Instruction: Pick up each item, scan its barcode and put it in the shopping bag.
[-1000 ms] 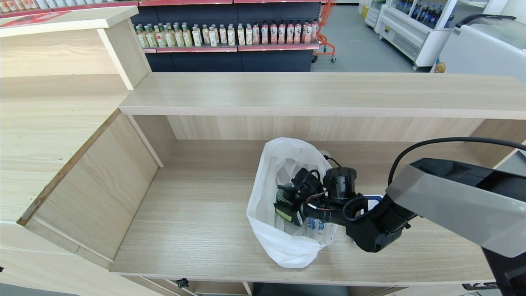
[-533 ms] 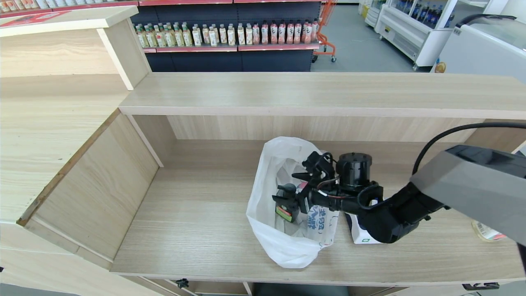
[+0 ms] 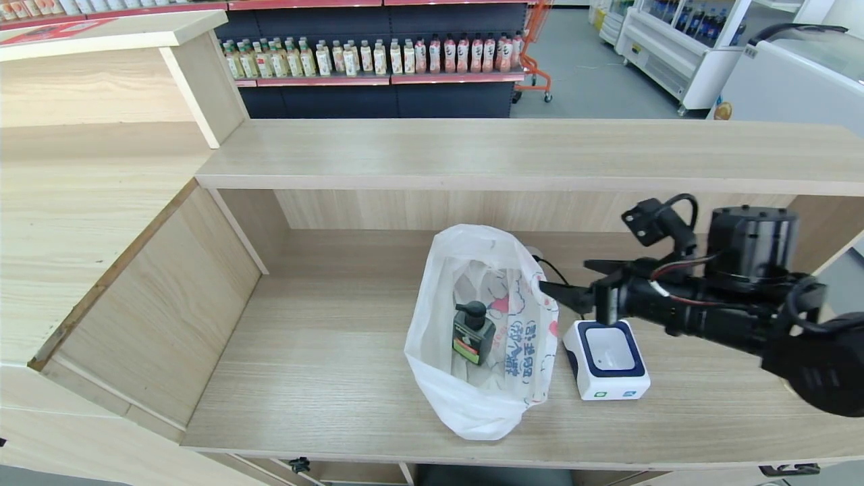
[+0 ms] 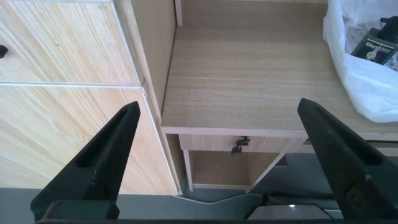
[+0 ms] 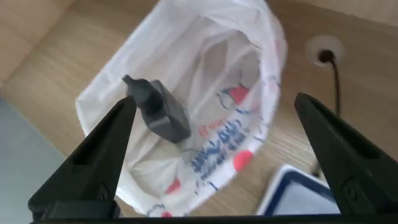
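Black bottle (image 3: 472, 334) sits in the white bag (image 3: 432, 364) on the tabletop (image 3: 304, 378), apparently scanned and done, while the right tool (image 3: 563, 275) hangs open and empty near the scanner (image 3: 605, 360).

Blue characters are running down the side of the white shopping bag (image 3: 466, 412) and a label is showing on the dark pump bottle (image 3: 472, 335) inside it, though none of this print is reading clearly
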You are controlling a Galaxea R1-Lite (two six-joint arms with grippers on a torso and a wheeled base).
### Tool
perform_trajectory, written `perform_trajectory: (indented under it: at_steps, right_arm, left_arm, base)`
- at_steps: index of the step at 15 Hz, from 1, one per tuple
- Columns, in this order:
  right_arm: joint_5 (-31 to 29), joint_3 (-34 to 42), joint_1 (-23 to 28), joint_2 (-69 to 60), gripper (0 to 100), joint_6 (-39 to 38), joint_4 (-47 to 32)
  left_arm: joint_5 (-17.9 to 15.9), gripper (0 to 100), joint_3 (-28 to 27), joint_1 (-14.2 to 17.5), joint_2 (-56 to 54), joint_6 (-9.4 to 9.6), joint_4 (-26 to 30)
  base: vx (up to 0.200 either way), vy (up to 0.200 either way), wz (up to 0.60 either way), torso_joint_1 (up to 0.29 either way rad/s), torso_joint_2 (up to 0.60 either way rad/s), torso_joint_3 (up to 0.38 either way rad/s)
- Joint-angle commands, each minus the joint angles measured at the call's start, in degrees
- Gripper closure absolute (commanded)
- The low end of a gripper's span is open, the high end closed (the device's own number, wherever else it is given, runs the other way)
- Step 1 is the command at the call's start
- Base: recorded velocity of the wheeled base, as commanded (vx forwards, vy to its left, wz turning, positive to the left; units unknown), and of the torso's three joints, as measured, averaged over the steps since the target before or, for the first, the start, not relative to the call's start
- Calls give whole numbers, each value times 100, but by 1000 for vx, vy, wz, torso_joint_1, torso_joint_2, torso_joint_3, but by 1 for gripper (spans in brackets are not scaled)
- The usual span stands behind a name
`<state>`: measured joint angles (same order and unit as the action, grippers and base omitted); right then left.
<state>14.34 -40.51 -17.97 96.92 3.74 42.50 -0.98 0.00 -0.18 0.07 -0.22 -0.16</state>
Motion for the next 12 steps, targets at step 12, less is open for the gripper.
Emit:
perform_trajectory:
  at_steps: [12]
  right_arm:
    - [-1372,1757,1533,-3267,0,206,-1973]
  left_arm:
    - [10,0,0,1,1,-22,-2]
  base:
    - [0,-50,0,0,0,1]
